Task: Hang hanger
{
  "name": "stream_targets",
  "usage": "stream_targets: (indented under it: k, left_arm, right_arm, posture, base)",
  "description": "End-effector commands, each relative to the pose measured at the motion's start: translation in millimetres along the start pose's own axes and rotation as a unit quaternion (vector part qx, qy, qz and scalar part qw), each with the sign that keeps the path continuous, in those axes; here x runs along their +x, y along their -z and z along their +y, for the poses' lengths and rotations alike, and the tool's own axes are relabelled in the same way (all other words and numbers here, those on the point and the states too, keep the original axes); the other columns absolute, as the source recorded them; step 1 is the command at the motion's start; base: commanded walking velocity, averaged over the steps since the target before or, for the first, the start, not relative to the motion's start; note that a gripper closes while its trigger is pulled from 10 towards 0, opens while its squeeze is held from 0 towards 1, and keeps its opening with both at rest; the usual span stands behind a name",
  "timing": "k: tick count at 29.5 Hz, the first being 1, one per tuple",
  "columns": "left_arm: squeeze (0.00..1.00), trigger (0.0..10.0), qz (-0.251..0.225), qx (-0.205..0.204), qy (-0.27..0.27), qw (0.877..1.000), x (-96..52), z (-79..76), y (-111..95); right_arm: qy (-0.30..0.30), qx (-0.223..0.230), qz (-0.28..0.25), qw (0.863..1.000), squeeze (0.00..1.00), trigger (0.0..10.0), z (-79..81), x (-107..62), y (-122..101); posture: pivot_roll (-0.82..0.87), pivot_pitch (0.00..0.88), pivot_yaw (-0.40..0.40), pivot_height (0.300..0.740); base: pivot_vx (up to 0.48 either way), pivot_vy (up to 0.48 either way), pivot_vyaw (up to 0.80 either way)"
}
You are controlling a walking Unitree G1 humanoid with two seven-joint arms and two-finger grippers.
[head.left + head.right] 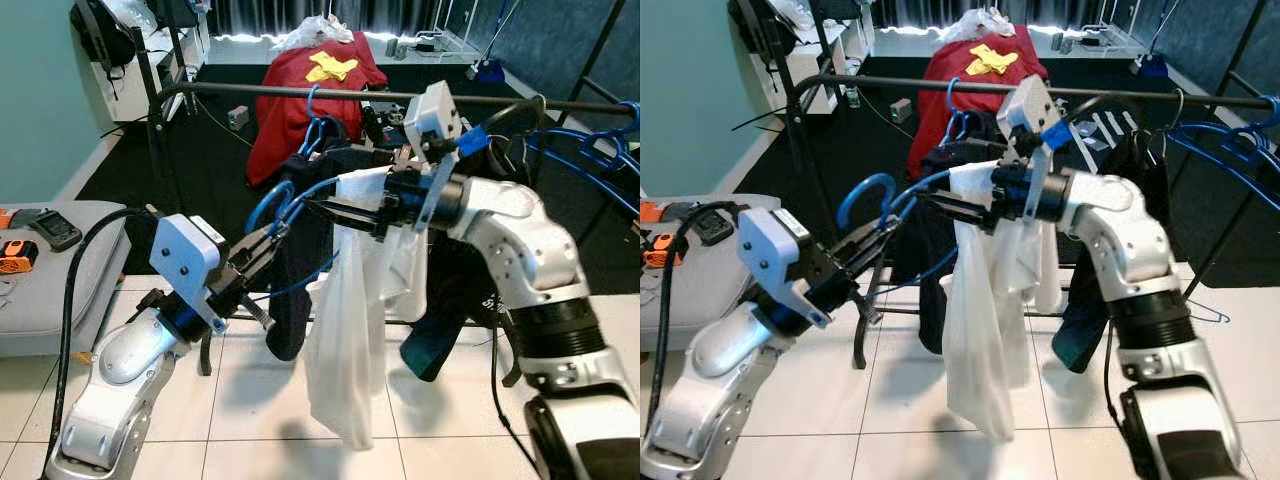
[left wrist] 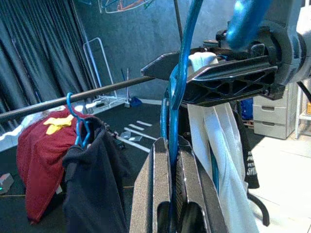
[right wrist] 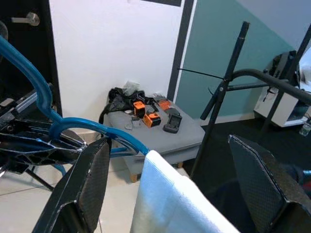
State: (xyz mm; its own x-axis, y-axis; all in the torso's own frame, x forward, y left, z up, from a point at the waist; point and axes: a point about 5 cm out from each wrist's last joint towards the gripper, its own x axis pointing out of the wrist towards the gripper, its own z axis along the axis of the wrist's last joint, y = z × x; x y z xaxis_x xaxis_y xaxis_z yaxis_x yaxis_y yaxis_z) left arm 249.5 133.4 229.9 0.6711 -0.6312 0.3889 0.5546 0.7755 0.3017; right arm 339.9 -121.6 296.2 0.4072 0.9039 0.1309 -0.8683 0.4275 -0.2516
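Two sets of fingers, left (image 1: 262,243) clamping blue hanger (image 1: 290,205), right (image 1: 345,212) spread, over white tiles (image 1: 250,420).

White tiled floor (image 1: 250,420), black carpet (image 1: 215,165) beyond, teal wall (image 1: 40,90), grey ottoman (image 1: 60,290) at left.

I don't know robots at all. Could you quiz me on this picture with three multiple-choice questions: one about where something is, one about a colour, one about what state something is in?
1. Where is the red garment?
A. on the rail
B. over something behind the rack
C. on the grey seat

2. What colour is the held hanger?
A. blue
B. orange
C. white

3. How is the left hand?
A. open
B. hanging idle
C. shut on the hanger

B, it is draped over something behind the rail. A, its hook is blue. C, the left wrist view shows the fingers pinching the wire.
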Motion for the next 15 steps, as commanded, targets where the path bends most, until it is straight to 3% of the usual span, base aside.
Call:
stream_targets:
  k: [1, 4, 5, 6, 7, 9, 10, 11, 12, 13, 14, 15]
  left_arm:
    - [0.0, 0.0, 0.068, -0.039, -0.013, 0.997, -19.1, -3.2, 27]
    - [0.0, 0.0, 0.064, -0.044, -0.026, 0.997, -20.4, -2.6, 26]
    - [0.0, 0.0, 0.059, -0.048, -0.041, 0.996, -21.8, -2.0, 25]
    - [0.0, 0.0, 0.059, -0.048, -0.041, 0.996, -21.8, -2.0, 25]
    - [0.0, 0.0, 0.057, -0.047, -0.059, 0.995, -23.4, 0.2, 24]
    - [0.0, 0.0, 0.057, -0.047, -0.059, 0.995, -23.4, 0.2, 24]
    - [0.0, 0.0, 0.056, -0.041, -0.076, 0.995, -24.4, 3.2, 24]
    - [0.0, 2.2, 0.056, -0.034, -0.092, 0.994, -25.1, 7.2, 23]
    - [0.0, 2.2, 0.056, -0.034, -0.092, 0.994, -25.1, 7.2, 23]
    - [0.0, 2.9, 0.056, -0.026, -0.107, 0.992, -25.8, 11.5, 22]
    - [0.0, 2.9, 0.056, -0.026, -0.107, 0.992, -25.8, 11.5, 22]
    - [0.0, 7.1, 0.055, -0.022, -0.116, 0.991, -26.3, 14.3, 21]
  right_arm:
    - [0.191, -0.012, -0.105, 0.976, 1.0, 10.0, -38.6, -46.2, -36]
    - [0.221, -0.003, -0.102, 0.97, 1.0, 10.0, -41.5, -50.8, -29]
    - [0.261, 0.004, -0.104, 0.96, 0.88, 10.0, -46.6, -57.6, -23]
    - [0.261, 0.004, -0.104, 0.96, 0.88, 10.0, -46.6, -57.6, -23]
    - [0.308, 0.016, -0.117, 0.944, 0.0, 10.0, -53.5, -66.4, -18]
    - [0.308, 0.016, -0.117, 0.944, 0.0, 10.0, -53.5, -66.4, -18]
    - [0.352, 0.043, -0.145, 0.924, 0.0, 10.0, -61.0, -75.5, -17]
    - [0.382, 0.07, -0.172, 0.906, 0.0, 10.0, -66.8, -83.8, -16]
    - [0.382, 0.07, -0.172, 0.906, 0.0, 10.0, -66.8, -83.8, -16]
    - [0.396, 0.096, -0.196, 0.892, 0.0, 10.0, -69.5, -89.6, -16]
    - [0.396, 0.096, -0.196, 0.892, 0.0, 10.0, -69.5, -89.6, -16]
    - [0.401, 0.109, -0.207, 0.886, 0.0, 10.0, -69.6, -93.4, -14]
  posture:
    - [-0.1, 0.077, -0.022, 0.74]
    - [-0.09, 0.08, -0.024, 0.74]
    - [-0.09, 0.081, -0.021, 0.74]
    - [-0.09, 0.081, -0.021, 0.74]
    - [-0.09, 0.083, -0.022, 0.74]
    - [-0.09, 0.083, -0.022, 0.74]
    - [-0.09, 0.084, -0.023, 0.74]
    - [-0.09, 0.086, -0.023, 0.74]
    - [-0.09, 0.086, -0.023, 0.74]
    - [-0.09, 0.087, -0.022, 0.74]
    - [-0.09, 0.087, -0.022, 0.74]
    - [-0.09, 0.087, -0.02, 0.74]
  base:
    - [0.0, 0.0, 0.0]
    - [0.0, 0.0, 0.0]
    - [0.0, 0.0, 0.0]
    - [0.0, 0.0, 0.0]
    - [0.0, 0.0, 0.0]
    - [0.0, 0.0, 0.0]
    - [0.0, 0.0, 0.0]
    - [0.0, 0.0, 0.0]
    - [0.0, 0.0, 0.0]
    - [0.0, 0.0, 0.0]
    - [0.0, 0.0, 0.0]
    - [0.0, 0.0, 0.0]
